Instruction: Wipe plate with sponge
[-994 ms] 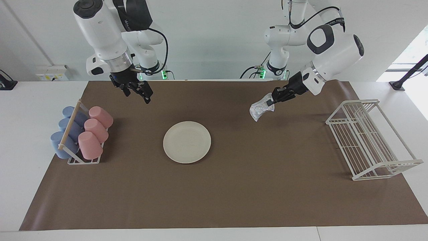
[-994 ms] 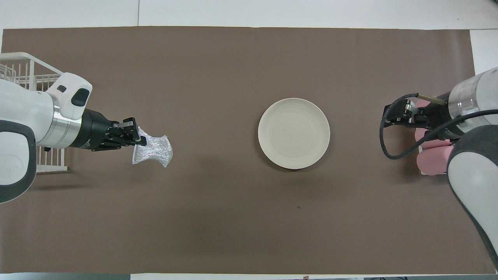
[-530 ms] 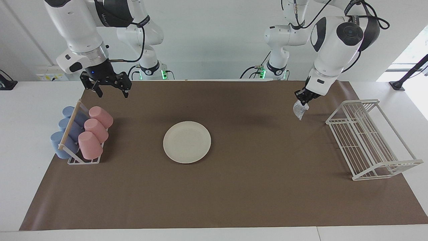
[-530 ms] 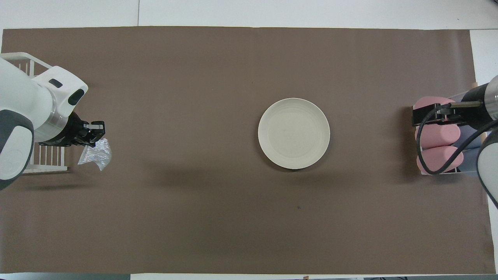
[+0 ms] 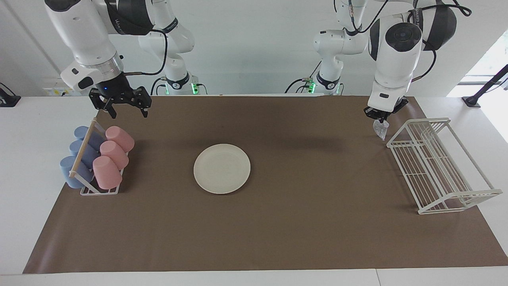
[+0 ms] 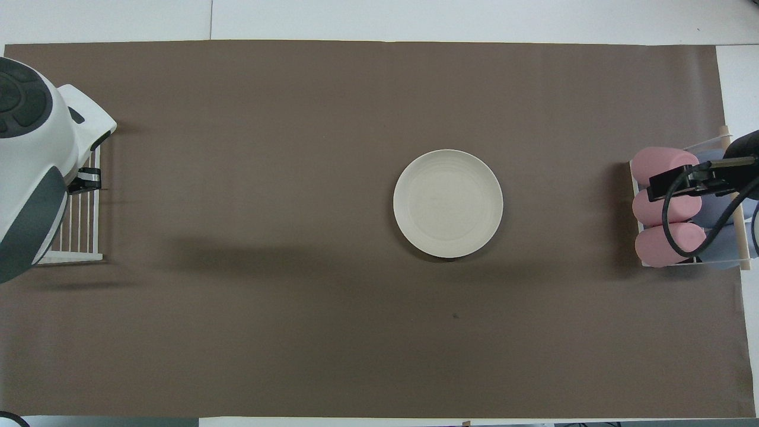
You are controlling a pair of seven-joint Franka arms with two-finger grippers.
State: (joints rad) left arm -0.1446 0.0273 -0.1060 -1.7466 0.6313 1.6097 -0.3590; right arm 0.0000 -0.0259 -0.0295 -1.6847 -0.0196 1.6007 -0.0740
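The cream-white plate point(image 5: 222, 168) point(image 6: 447, 203) lies flat in the middle of the brown mat, with nothing on it. My left gripper point(image 5: 380, 118) hangs in the air by the near corner of the wire rack, pointing down. It is shut on the sponge point(image 5: 380, 129), a small silvery pad dangling from its fingertips. In the overhead view the left arm's body hides the sponge. My right gripper point(image 5: 127, 114) is open and empty, raised over the mat's edge just by the cup rack, well apart from the plate.
A white wire dish rack point(image 5: 440, 167) point(image 6: 77, 237) stands at the left arm's end of the table. A small rack of pink and blue cups point(image 5: 95, 159) point(image 6: 664, 207) lies at the right arm's end. The brown mat point(image 5: 278, 230) covers the table.
The left gripper has swung away from the plate toward the wire rack, carrying the sponge and turning to point down. The right gripper has drawn back toward the cup rack.
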